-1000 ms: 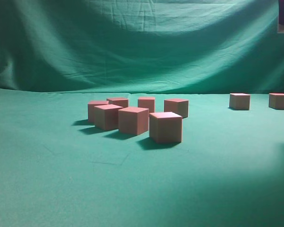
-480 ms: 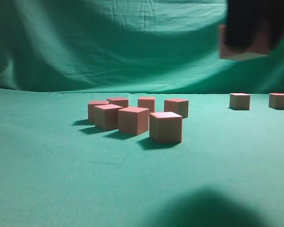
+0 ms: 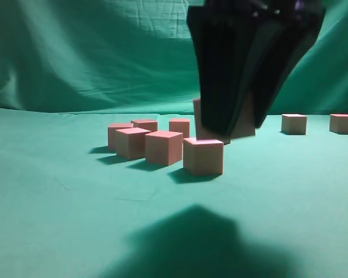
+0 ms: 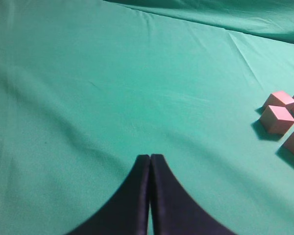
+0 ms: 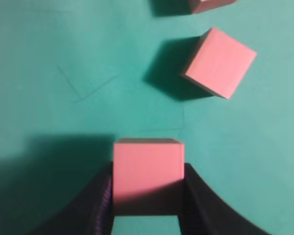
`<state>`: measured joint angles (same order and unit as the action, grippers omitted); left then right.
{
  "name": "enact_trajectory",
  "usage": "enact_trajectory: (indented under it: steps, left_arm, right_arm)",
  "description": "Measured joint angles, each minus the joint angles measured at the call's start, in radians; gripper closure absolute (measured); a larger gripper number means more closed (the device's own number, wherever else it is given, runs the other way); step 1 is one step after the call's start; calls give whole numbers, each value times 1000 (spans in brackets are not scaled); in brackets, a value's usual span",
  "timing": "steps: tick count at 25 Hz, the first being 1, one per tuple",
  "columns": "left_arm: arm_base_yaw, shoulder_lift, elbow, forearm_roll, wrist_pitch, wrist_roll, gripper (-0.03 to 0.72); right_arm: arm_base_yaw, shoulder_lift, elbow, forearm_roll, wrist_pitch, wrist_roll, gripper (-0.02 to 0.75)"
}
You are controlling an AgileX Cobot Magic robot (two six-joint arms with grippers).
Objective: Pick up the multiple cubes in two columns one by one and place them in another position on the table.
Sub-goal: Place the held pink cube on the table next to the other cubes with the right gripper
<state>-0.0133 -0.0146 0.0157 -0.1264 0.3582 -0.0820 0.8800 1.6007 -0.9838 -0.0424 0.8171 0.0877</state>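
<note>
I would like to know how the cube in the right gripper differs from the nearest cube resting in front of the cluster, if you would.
The held cube is clamped between the right gripper fingers, above the table; the front cube sits free on the cloth. In the right wrist view the held cube lies square to the frame, the front cube turned at an angle. Both look alike: pinkish-red tops, same size.

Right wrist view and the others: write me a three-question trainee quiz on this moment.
1. True or false: the right gripper is shut on a cube.
2. How do the left gripper's jaws stand? A) wide open B) shut and empty C) shut on a cube
3. In the exterior view, how many cubes sit apart at the far right of the table?

Key: 1 true; 2 B; 3 two.
</note>
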Motion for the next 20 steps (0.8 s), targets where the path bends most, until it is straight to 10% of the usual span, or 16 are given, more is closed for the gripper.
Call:
enact_trajectory:
  steps: [20]
  left_arm:
    - [0,0,0,0,0,0,688]
  right_arm:
    - [0,176,-60,-43,-64,-22,469]
